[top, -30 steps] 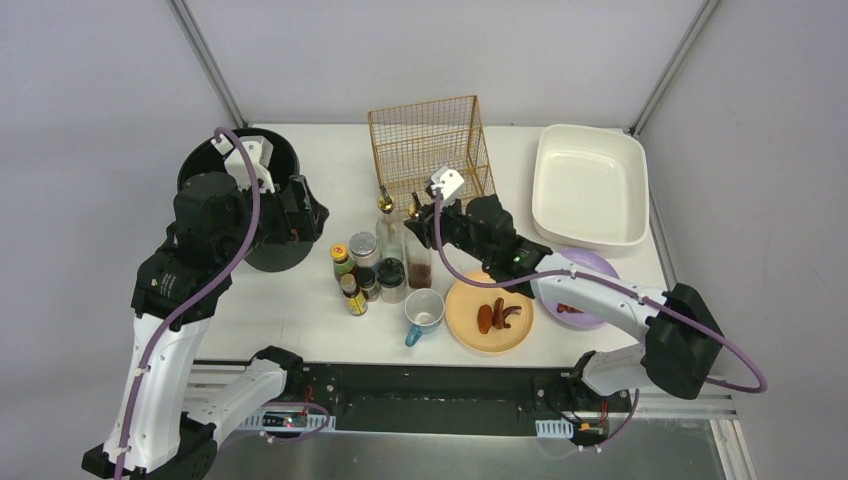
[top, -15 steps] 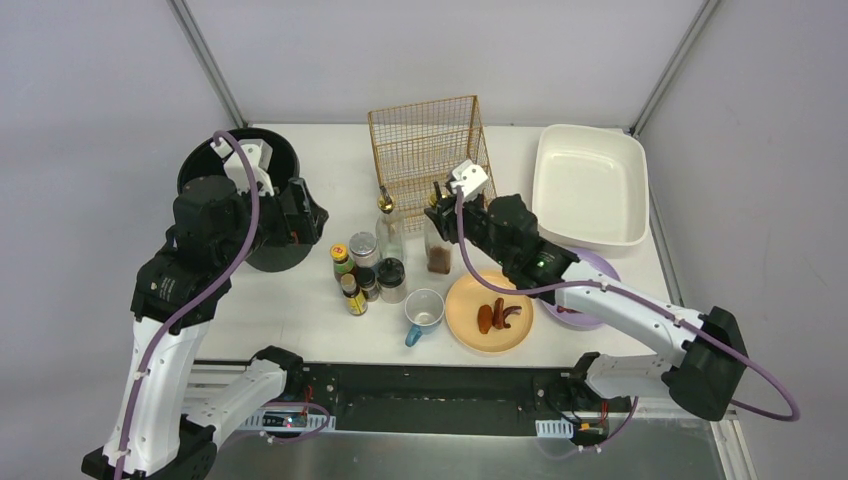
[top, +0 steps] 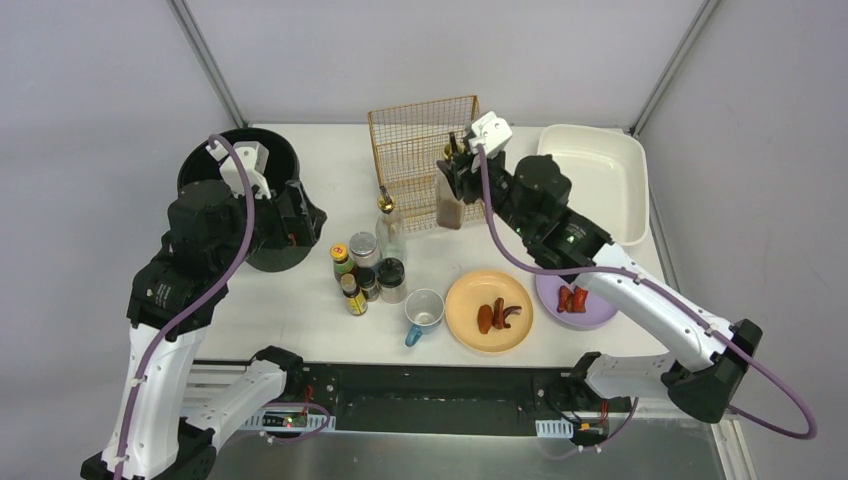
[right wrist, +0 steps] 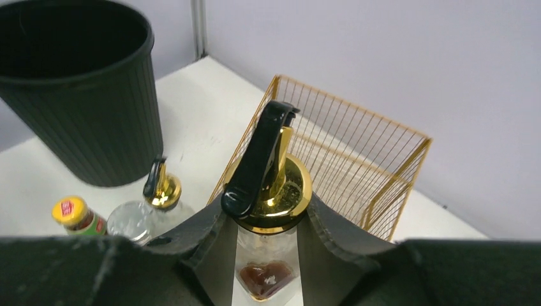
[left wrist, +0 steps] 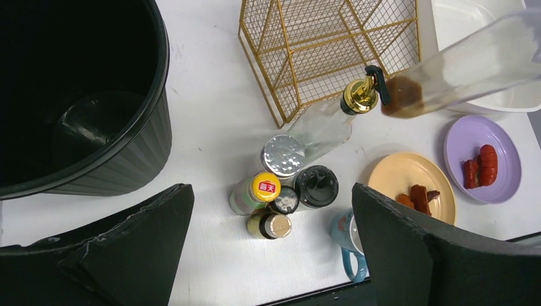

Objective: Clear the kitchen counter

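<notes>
Leftmost, a black ribbed plastic bin [left wrist: 96, 127] is standing on the white matte kitchen counter [top: 300, 300], which is carrying everything here. By the bin's right side the left gripper [left wrist: 271, 210] is hanging with its fingers spread wide, holding nothing.

Below it a huddle of small condiment bottles [left wrist: 281, 191] is standing. One yellow cap [left wrist: 265, 187] is showing a red badge with white characters too small to read. A blue mug [top: 424, 312] is sitting just to their right.

Behind them the gold wire rack [top: 415, 145] is standing. At its right front the right gripper [top: 462, 180] is pinching a clear glass dispenser bottle with brown liquid [right wrist: 268, 191], gold collar and black spout, raised off the counter.

Farther right an orange plate [top: 470, 335], a purple plate [top: 590, 312] and a cream plastic tub [top: 600, 190] are resting.
</notes>
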### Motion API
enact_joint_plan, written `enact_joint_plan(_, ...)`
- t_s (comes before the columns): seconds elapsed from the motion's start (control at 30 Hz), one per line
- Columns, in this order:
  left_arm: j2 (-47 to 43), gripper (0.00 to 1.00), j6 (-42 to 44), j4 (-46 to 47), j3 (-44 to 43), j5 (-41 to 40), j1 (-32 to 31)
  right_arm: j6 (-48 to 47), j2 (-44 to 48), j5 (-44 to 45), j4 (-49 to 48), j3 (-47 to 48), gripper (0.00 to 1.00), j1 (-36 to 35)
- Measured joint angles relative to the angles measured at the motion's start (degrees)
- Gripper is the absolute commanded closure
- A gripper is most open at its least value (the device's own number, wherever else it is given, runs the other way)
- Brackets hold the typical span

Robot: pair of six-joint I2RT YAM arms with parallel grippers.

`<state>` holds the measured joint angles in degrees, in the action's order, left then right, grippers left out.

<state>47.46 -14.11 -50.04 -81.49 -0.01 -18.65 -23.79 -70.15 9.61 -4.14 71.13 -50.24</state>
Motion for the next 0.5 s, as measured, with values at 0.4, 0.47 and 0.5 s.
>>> enact_joint_plan(0.4,-1.4,0.0,-1.3,0.0,0.2,1.4,0.0,0.0,-11.8,-4.3,3.5,22.3,1.0,6.4)
enact_joint_plan(0.47,-1.4,0.0,-1.5,0.0,0.3,1.5,0.0,0.9,-15.4,-5.7,4.6,27.1,1.0,7.7)
enact_joint_plan(0.5,-1.4,0.0,-1.6,0.0,0.3,1.5,0.0,1.3,-17.2,-6.5,4.9,29.3,1.0,8.3)
